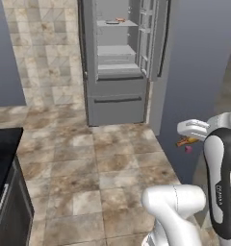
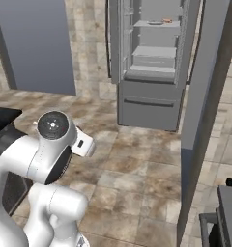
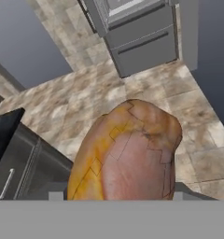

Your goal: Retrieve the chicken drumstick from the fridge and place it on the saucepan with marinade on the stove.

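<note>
The drumstick point(image 3: 128, 154) looms close in the hand view, yellow-tan down one flank and pinkish-brown over the rest, rising from between the jaws; they stand partly open, closed onto it from both sides, though the finger tips themselves are hidden behind the meat. In the left base view the gripper point(image 1: 189, 139) sits at the right, raised above the floor, with the drumstick point(image 1: 186, 142) showing as a small orange-brown sliver poking out beneath the white hand, in front of the blue-grey wall. Under it spreads the tiled floor point(image 1: 98, 163), mottled tan and brown. At the lower left a black tabletop point(image 1: 4, 144) tops a dark cabinet with a pale handle. Farther back stands the fridge point(image 1: 115, 103), its upper compartment open, grey shelves showing and two lower drawers closed. A small orange item point(image 1: 120, 19) lies on the top shelf, too small to identify.
</note>
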Motion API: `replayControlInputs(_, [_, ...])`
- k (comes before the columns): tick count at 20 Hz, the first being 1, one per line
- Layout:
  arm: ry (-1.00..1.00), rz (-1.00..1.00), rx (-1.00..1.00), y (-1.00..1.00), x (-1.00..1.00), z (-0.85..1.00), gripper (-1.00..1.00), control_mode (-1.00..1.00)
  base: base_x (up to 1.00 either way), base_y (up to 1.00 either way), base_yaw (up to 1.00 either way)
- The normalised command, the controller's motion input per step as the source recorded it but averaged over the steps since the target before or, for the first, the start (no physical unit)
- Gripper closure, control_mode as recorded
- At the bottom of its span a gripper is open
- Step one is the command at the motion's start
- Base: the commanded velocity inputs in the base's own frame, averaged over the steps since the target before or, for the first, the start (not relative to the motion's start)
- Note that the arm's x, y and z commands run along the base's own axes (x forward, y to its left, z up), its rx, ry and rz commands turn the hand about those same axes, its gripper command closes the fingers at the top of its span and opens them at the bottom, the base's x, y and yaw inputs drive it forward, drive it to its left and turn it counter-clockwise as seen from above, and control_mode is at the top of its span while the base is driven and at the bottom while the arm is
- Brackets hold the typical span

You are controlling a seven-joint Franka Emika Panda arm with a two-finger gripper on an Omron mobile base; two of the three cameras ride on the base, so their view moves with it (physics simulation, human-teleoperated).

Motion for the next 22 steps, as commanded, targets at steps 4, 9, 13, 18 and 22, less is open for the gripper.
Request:
replayControlInputs(4, [0.00,0.00,0.00,0.00,0.00,0.00,1.00,1.00,-1.00,0.09,-0.04])
replayControlInputs(9, [0.00,0.00,0.00,0.00,0.00,0.00,1.00,1.00,-0.77,0.00,-0.25])
replayControlInputs(13, [0.00,0.00,0.00,0.00,0.00,0.00,1.00,1.00,-0.51,0.00,-0.37])
replayControlInputs(18, [0.00,0.00,0.00,0.00,0.00,0.00,1.00,1.00,-0.27,0.00,-0.39])
replayControlInputs(22, [0.00,0.00,0.00,0.00,0.00,0.00,1.00,1.00,-0.04,0.00,-0.42])
